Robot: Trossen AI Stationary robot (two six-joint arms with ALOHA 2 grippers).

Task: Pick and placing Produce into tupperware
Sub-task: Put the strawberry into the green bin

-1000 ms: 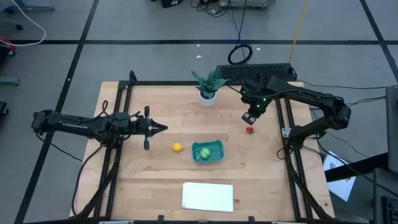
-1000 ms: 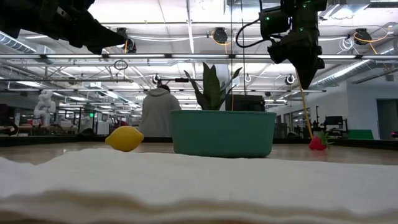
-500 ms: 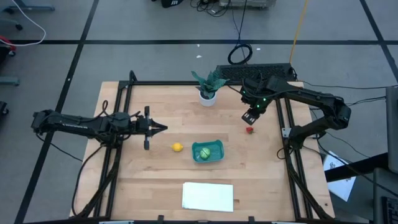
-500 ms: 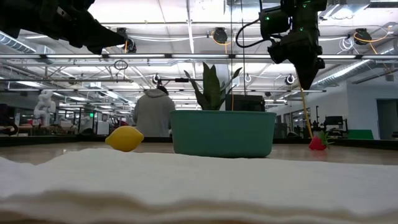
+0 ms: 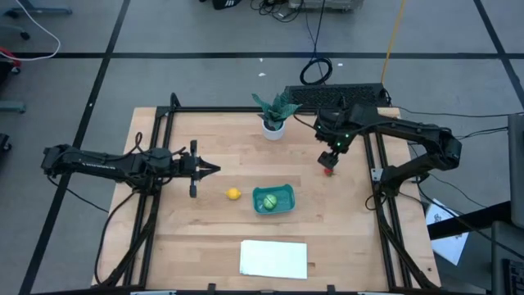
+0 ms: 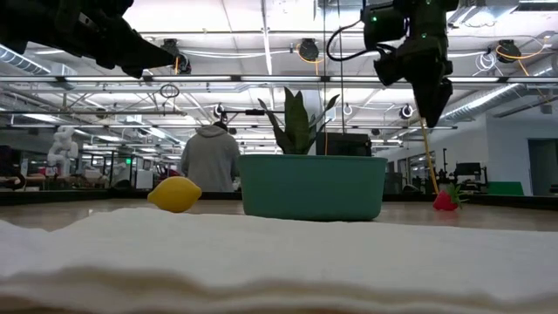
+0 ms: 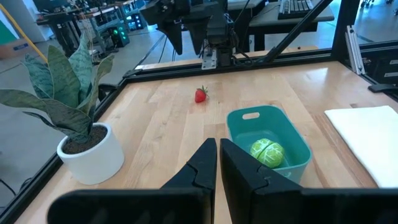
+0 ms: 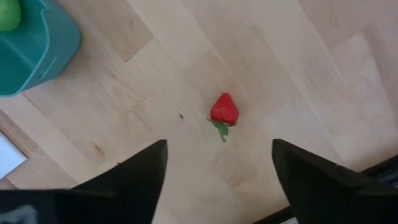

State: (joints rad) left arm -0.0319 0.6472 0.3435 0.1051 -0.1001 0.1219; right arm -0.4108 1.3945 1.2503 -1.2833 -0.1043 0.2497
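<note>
The red produce piece (image 8: pixel 224 110) lies on the wood at the table's right side, also seen as the strawberry (image 6: pixel 445 201). My right gripper (image 8: pixel 217 180) hangs above it, pointing down, open, a finger on either side and clear of it. The teal tupperware (image 5: pixel 286 191) stands mid-table with the green round piece (image 5: pixel 268 201) resting on its floor. Left of the tub, the yellow lemon (image 5: pixel 234 193) lies on the table. My left gripper (image 5: pixel 214 170) waits shut over the table's left half, pointing nearly level across the table.
A leafy plant in a white pot (image 5: pixel 274 119) stands at the far edge, left of my right gripper. A flat white sheet (image 5: pixel 273 258) lies at the near edge. Black frame rails (image 5: pixel 378 164) run along both sides. A person (image 6: pixel 209 157) stands in the room beyond.
My right gripper has opened its fingers while staying above the red piece. The red piece, the lemon and the tub have kept their places.
</note>
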